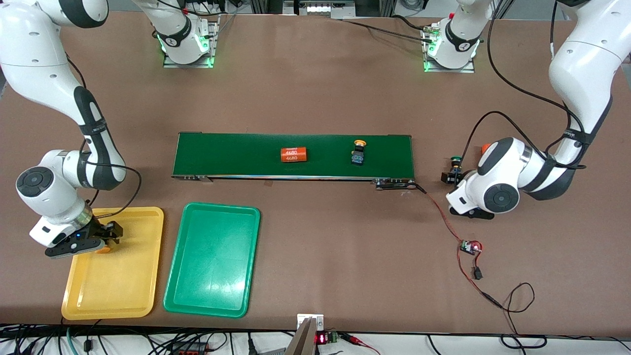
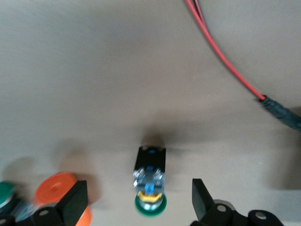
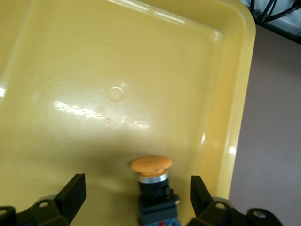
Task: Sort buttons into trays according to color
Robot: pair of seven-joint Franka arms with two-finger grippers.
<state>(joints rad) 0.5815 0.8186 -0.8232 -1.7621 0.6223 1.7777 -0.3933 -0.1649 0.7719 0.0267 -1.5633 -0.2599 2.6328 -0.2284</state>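
Observation:
An orange-capped button (image 3: 152,184) lies in the yellow tray (image 3: 117,70), between the spread fingers of my open right gripper (image 3: 136,184), which touch nothing. In the front view this gripper (image 1: 109,235) hangs low over the yellow tray (image 1: 116,291). My left gripper (image 2: 139,201) is open around a green-capped button (image 2: 150,181) lying on the table, with a gap on each side. That button (image 1: 456,159) and gripper (image 1: 450,176) are off the belt's end toward the left arm. Another green cap (image 2: 4,192) shows partly. An orange-capped button (image 1: 359,151) lies on the belt. The green tray (image 1: 212,259) holds nothing.
An orange cylinder marked 4680 (image 1: 294,154) lies on the dark-green conveyor belt (image 1: 236,153). Another orange cylinder (image 2: 57,187) lies beside my left gripper's finger. A red and black cable (image 1: 443,217) runs from the belt's end to a small circuit board (image 1: 471,247).

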